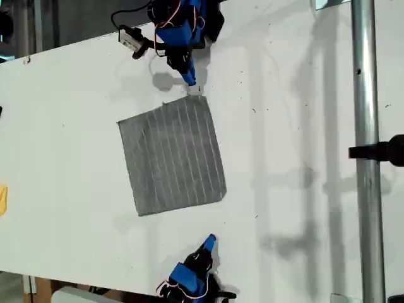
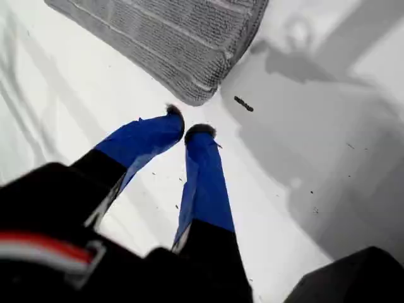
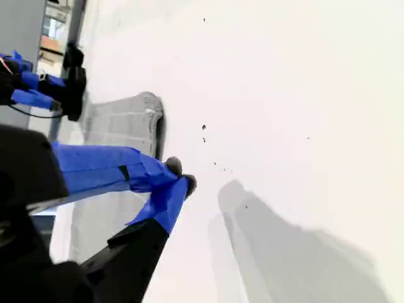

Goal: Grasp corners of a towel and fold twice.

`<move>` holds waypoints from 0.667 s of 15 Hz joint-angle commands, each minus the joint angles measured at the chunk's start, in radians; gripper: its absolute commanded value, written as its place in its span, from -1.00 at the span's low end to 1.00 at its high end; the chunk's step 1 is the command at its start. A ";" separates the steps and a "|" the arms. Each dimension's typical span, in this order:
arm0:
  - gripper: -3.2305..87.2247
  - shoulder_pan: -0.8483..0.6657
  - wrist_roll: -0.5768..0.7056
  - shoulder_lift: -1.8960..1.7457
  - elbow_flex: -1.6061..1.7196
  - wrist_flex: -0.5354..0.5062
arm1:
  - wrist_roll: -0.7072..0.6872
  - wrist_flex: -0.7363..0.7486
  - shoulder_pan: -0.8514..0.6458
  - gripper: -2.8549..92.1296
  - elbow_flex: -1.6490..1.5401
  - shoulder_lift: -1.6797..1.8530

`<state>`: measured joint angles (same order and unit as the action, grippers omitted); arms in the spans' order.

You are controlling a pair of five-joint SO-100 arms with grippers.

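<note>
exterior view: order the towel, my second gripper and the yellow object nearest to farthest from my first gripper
1. towel, its top corner right by the tips
2. my second gripper, near the exterior view's bottom, beyond the towel
3. yellow object, at that view's left edge

My first arm (image 1: 180,25) is reaching in from the top of the exterior view, pointing down and tipping forward. My first end effector (image 1: 190,80) (image 2: 187,126) is holding nothing. Its two blue fingers (image 2: 205,183) are sitting close, with a thin gap between the dark tips.

My second arm (image 1: 189,281) is coming in from the bottom of the exterior view. My second end effector (image 1: 210,240) (image 3: 180,175) is empty too, and its tips are touching.
</note>
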<state>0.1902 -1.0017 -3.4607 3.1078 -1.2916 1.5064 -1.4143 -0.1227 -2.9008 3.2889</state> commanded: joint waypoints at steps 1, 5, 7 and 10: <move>-0.99 -0.347 -0.624 -0.008 0.009 -0.006 | -0.008 0.014 -0.025 -0.95 0.043 0.002; -0.99 -0.350 -0.620 -0.008 0.009 -0.006 | -0.006 0.014 -0.020 -0.95 0.040 0.002; -0.99 -0.350 -0.621 -0.008 0.009 -0.006 | -0.003 0.015 -0.020 -0.95 0.037 0.002; -0.99 -0.341 -0.678 -0.008 -0.006 -0.011 | 0.023 0.000 0.005 -0.95 0.061 0.002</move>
<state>-0.1457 -1.6521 -3.4622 3.1094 -1.2931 1.5186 -1.4143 -0.1381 -2.9008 3.2889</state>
